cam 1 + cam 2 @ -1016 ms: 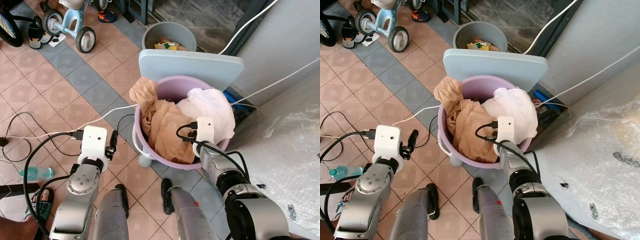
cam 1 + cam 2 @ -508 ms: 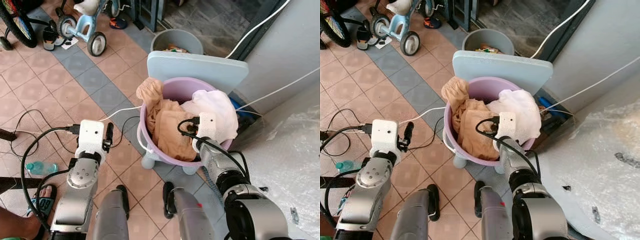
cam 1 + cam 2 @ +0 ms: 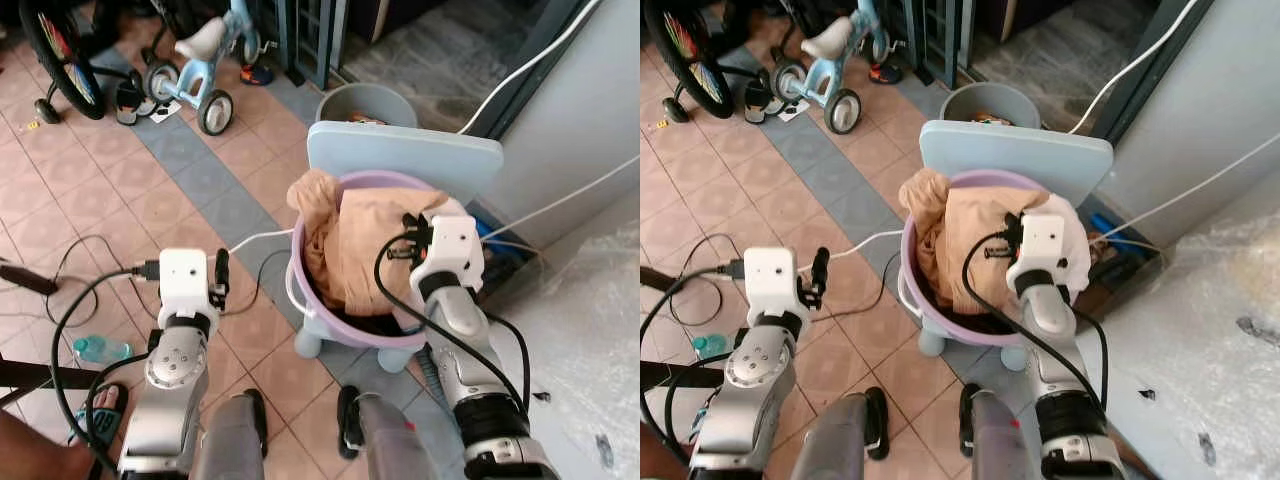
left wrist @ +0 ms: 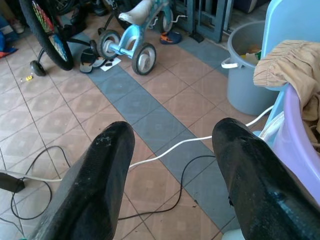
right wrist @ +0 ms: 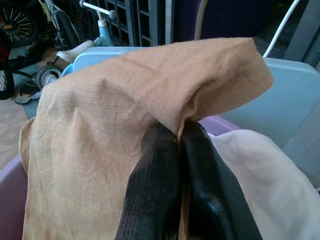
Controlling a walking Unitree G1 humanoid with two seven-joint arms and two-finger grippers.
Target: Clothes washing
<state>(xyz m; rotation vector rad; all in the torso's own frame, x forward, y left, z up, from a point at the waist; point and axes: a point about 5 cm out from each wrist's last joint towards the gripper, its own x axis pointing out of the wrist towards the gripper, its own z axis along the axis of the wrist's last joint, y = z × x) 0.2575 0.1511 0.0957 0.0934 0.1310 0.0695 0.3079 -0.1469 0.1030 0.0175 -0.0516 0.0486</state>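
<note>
Right gripper (image 5: pixel 177 145) jaws clenched on tan cloth (image 3: pixel 365 235) above purple tub (image 3: pixel 310 300). Left gripper (image 4: pixel 172 165) jaws released, left of tub. No legible writing.

Both head cameras look steeply down at a round lilac plastic tub (image 3: pixel 330 320) on a light-blue plastic chair. The left wrist camera looks low across the floor (toward a pale-blue child's tricycle (image 4: pixel 135 37)); the right wrist camera sits close against tan woven cloth (image 5: pixel 110 125).
</note>
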